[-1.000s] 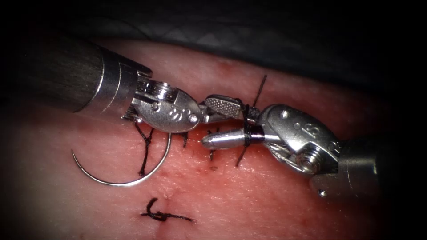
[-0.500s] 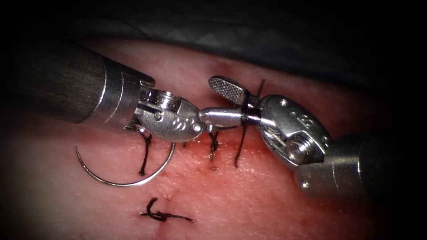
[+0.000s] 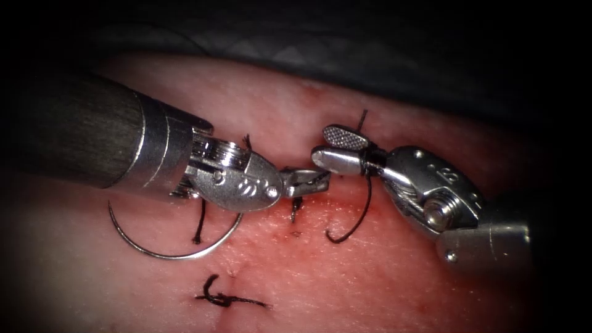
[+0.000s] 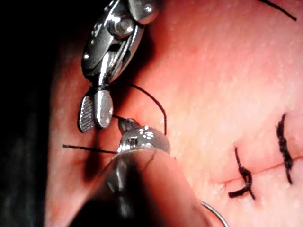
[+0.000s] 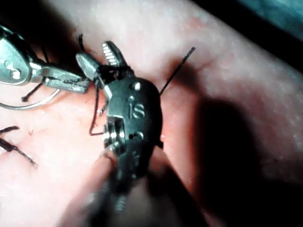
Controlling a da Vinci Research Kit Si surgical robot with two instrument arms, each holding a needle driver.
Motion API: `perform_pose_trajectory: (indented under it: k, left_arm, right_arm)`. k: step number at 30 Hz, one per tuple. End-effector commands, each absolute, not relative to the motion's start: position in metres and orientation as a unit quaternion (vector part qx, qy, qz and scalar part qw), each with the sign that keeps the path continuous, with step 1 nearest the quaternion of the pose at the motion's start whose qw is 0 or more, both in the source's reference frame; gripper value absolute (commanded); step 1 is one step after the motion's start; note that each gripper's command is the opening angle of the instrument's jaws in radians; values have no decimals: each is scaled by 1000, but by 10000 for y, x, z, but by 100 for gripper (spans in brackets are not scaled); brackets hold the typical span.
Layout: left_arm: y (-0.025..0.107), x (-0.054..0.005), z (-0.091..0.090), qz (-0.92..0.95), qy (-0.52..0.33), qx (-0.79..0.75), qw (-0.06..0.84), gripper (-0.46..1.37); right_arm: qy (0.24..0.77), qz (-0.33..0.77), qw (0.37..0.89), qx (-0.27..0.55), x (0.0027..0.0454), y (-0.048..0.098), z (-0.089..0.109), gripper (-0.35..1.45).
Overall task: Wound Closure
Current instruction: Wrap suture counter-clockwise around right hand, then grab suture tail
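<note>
The curved needle [image 3: 172, 255] lies free on the tissue [image 3: 382, 290], under the left tool's wrist, with neither tool holding it. My left tool [image 3: 320, 179] is shut on the black thread [image 3: 361, 216] near a stitch. Just to its right, the right tool [image 3: 322, 143] stands open, with the thread wound around the base of its jaws and a slack loop hanging below. In the left wrist view the right tool [image 4: 93, 126] hovers beside my left tool [image 4: 127, 125]. The right wrist view shows the open right tool [image 5: 93, 53], with the thread wrap at its base.
A tied stitch [image 3: 225, 300] with cut ends sits toward the front of the tissue. Two more stitches [image 4: 244, 175] cross the cut. A dark cloth [image 3: 370, 55] lies behind the tissue's far edge.
The right tool has drawn back to the right, away from the left tool. The thread around it has gone from a taut line to a slack hanging loop. The needle has stayed put.
</note>
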State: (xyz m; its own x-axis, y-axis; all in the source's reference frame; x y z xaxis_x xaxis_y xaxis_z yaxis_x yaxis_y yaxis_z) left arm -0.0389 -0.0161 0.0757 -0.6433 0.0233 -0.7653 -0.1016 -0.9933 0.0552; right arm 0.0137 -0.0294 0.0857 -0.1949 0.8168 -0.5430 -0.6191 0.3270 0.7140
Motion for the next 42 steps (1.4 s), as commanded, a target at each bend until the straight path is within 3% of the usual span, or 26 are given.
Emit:
perform_pose_trajectory:
  k: [1, 8, 12, 18, 23, 34, 42]
  left_arm:
    - [-163, -389, 761, 905, 43, -422, 34, -35]
    - [-165, -390, 764, 904, 41, -424, 37, -35]
    - [-166, -394, 762, 904, 40, -424, 37, -35]
    - [-166, -397, 761, 904, 40, -424, 36, -35]
    - [-168, -401, 760, 904, 40, -423, 37, -35]
    - [-169, -407, 760, 904, 40, -423, 37, -35]
    - [-161, -415, 765, 905, 42, -421, 39, -35]
  right_arm:
    - [517, 583, 619, 94, 137, -293, 857, 19]
    - [500, 603, 615, 88, 137, -296, 863, 26]
    - [482, 605, 628, 87, 138, -301, 868, 42]
    - [438, 615, 651, 82, 136, -309, 876, 39]
    - [400, 633, 660, 62, 136, -315, 884, 47]
    - [349, 687, 636, 34, 130, -320, 895, 51]
    - [313, 694, 648, 24, 117, -322, 919, 79]
